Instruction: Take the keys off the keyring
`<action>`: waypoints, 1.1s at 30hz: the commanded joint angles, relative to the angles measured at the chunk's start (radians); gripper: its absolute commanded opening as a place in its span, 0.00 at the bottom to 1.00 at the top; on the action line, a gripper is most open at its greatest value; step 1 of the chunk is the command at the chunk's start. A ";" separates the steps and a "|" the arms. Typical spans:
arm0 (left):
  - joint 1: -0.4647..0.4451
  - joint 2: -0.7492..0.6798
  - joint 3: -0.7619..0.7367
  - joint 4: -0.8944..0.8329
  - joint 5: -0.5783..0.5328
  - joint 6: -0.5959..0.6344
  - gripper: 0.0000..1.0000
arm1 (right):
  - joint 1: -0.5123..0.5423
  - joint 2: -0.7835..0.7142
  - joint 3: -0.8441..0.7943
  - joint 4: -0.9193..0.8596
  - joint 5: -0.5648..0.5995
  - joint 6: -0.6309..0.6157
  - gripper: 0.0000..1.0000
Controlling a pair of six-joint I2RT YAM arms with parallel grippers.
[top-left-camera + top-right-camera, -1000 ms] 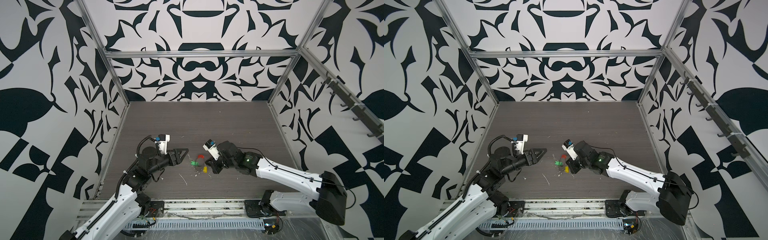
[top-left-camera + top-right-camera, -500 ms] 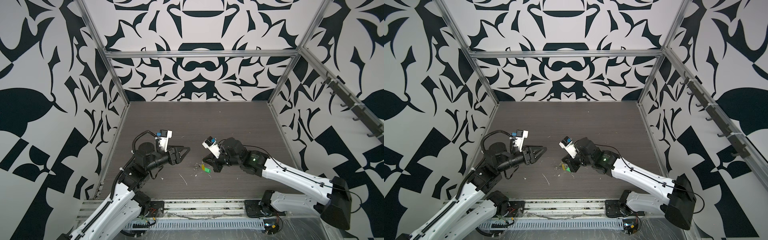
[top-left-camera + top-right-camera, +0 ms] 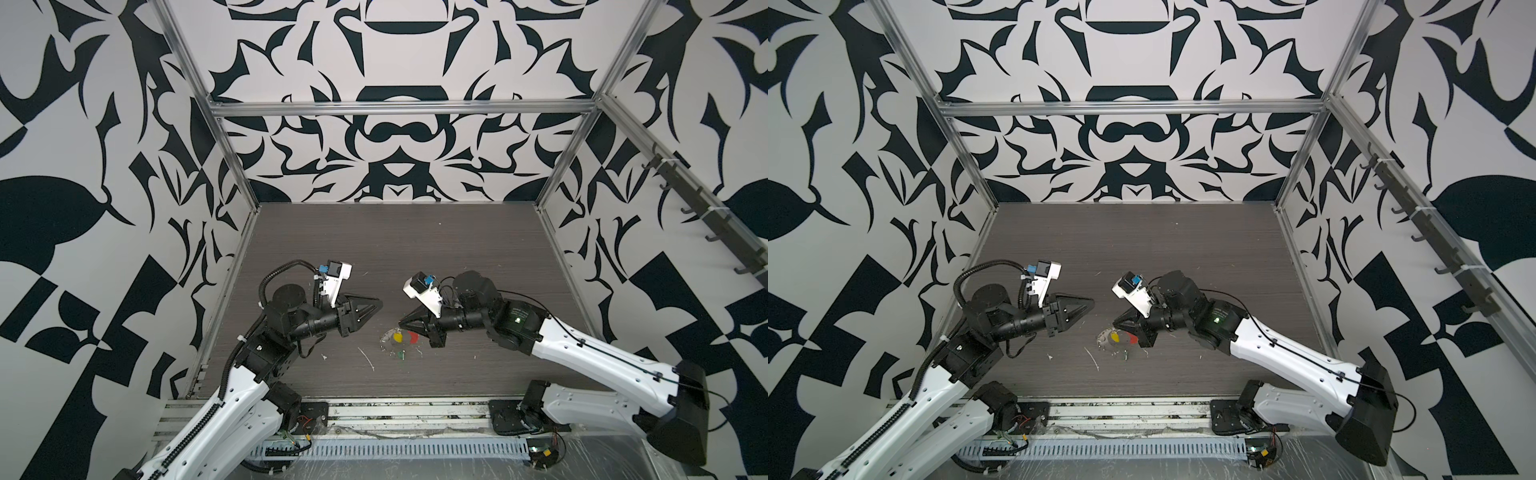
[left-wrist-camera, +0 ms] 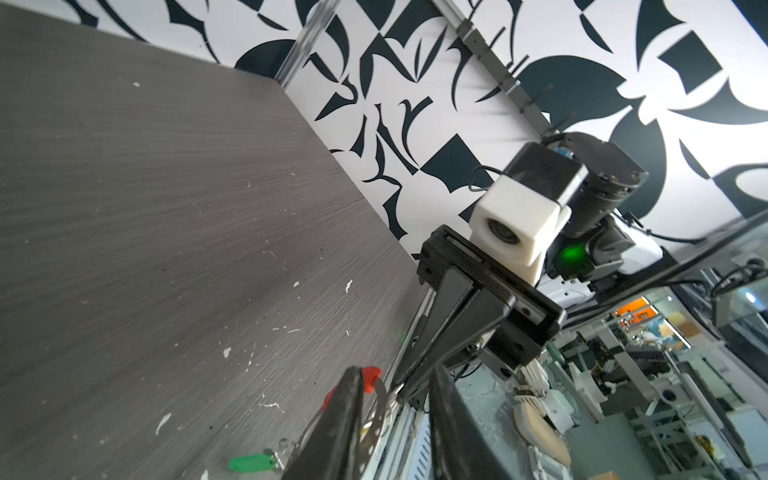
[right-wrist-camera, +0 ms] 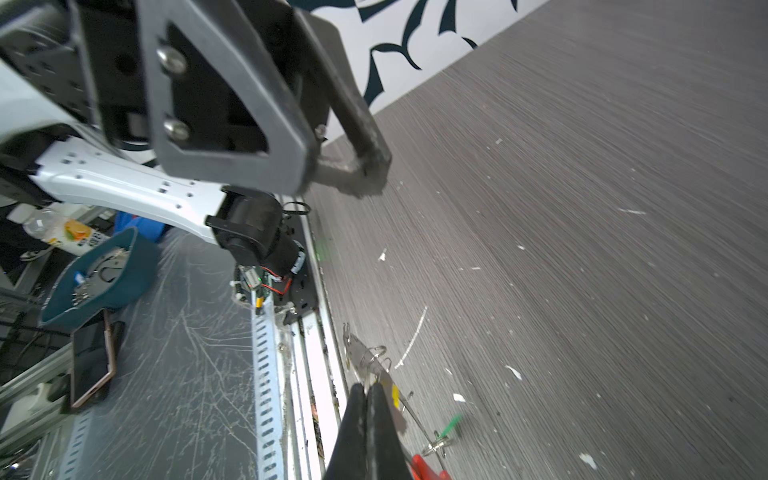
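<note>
Lower centre, I see the keyring [image 3: 411,338], a thin loop with a red sleeve; yellow key [image 3: 398,337] within it, green key [image 3: 401,355] just below.

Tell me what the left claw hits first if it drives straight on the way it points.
Most likely the right claw, shut on the keyring: the left wrist view shows it straight ahead between the left claw's open fingers. Depth is unclear, so it could pass just above.
</note>
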 commanded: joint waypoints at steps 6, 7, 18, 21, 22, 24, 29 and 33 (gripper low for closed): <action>-0.076 -0.006 -0.006 0.038 0.030 0.027 0.24 | -0.046 -0.032 0.065 0.126 -0.104 0.071 0.00; -0.081 -0.007 -0.005 0.032 0.025 0.031 0.24 | -0.050 -0.032 0.065 0.130 -0.110 0.080 0.00; -0.127 -0.002 0.008 0.001 -0.009 0.055 0.17 | -0.073 -0.041 0.062 0.144 -0.106 0.136 0.00; -0.140 0.003 0.014 -0.002 -0.029 0.055 0.13 | -0.075 -0.037 0.064 0.141 -0.096 0.146 0.00; -0.143 0.001 0.015 -0.002 -0.033 0.055 0.13 | -0.074 -0.035 0.063 0.140 -0.093 0.149 0.00; -0.150 -0.004 0.017 -0.002 -0.036 0.056 0.14 | -0.074 -0.035 0.060 0.140 -0.081 0.153 0.00; -0.157 0.011 0.019 -0.017 -0.037 0.054 0.14 | -0.074 -0.043 0.055 0.147 -0.068 0.164 0.00; -0.158 0.023 0.020 -0.020 -0.035 0.049 0.14 | -0.074 -0.059 0.047 0.150 -0.062 0.142 0.00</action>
